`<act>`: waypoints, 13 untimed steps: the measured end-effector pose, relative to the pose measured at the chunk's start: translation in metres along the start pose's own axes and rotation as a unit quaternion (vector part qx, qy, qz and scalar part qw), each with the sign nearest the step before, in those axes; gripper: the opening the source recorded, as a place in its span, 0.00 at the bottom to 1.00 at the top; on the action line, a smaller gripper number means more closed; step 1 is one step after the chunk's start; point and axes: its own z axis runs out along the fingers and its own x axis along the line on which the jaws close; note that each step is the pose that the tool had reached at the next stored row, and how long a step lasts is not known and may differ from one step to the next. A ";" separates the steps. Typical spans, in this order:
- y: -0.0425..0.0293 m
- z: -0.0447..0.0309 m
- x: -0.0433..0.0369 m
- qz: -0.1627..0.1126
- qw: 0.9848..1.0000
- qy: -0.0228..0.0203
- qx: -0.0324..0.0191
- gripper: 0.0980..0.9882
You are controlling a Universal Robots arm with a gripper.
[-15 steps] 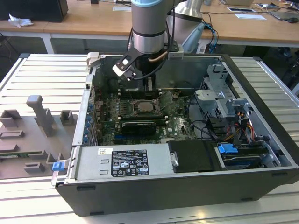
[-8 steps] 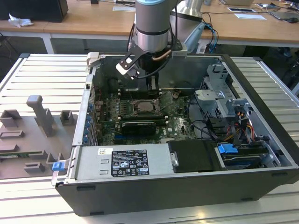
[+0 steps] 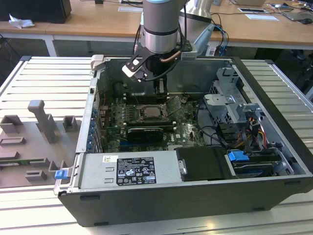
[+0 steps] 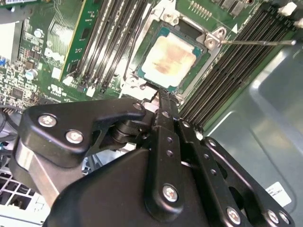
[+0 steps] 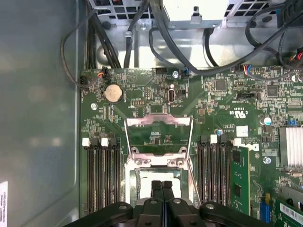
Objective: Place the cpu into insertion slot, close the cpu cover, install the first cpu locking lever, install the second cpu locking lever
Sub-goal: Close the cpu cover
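**Cpu** (image 4: 168,56): square, so no long axis for you to line up. It lies flat in the insertion slot (image 5: 134,166), just above the middle of the exterior view.

**Cpu cover** (image 5: 158,122): stands open, on the far side of the slot from your gripper (image 4: 161,96).

**Gripper:** fingers pressed together, nothing between them, tip just over the cpu's nearer edge.

**Surround:** memory slots (image 5: 102,175) flank the slot on the green board (image 5: 213,104).
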 end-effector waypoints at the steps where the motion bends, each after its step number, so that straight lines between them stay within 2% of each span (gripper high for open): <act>1: 0.0015 0.0001 0.0000 0.000 1.000 0.000 0.000 0.01; 5: 0.0021 -0.0008 0.0001 0.000 1.000 0.000 0.000 0.01; 8: 0.0025 -0.0052 0.0002 0.000 1.000 -0.001 0.000 0.01; 13: 0.0056 -0.0056 0.0003 0.000 1.000 -0.001 0.000 0.01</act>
